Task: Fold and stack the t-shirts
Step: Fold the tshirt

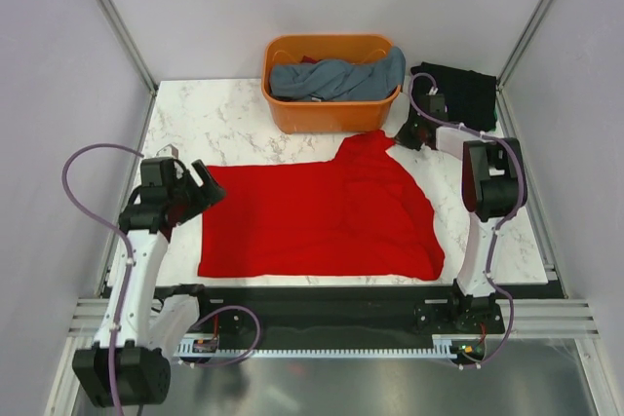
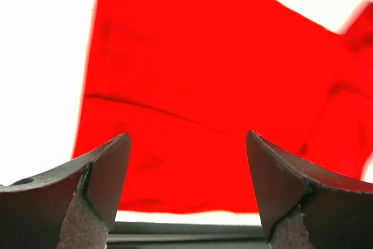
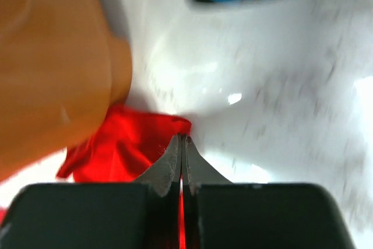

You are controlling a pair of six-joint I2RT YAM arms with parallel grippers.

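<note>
Two tools attend the red t-shirt (image 1: 312,221) spread on the counter (image 1: 224,124): right tool (image 3: 182,144) pinching its far corner by the basket (image 1: 322,114), left tool (image 2: 186,144) agape; we should fold slowly, keeping tension

The red cloth t-shirt (image 1: 322,216) is soft, matt fabric with shallow creases, lying on the white marble-patterned bench (image 1: 224,124), whose top looks smooth and faintly glossy. At the far edge, the orange plastic basket (image 1: 331,114) has a smooth, slightly shiny wall and holds crumpled blue-grey cloth (image 1: 336,77). Matt black fabric (image 1: 468,94) sits at the far right corner. The left end effector (image 2: 186,144) has dark matt fingers (image 2: 105,173) with rough, grainy cut faces.
</note>
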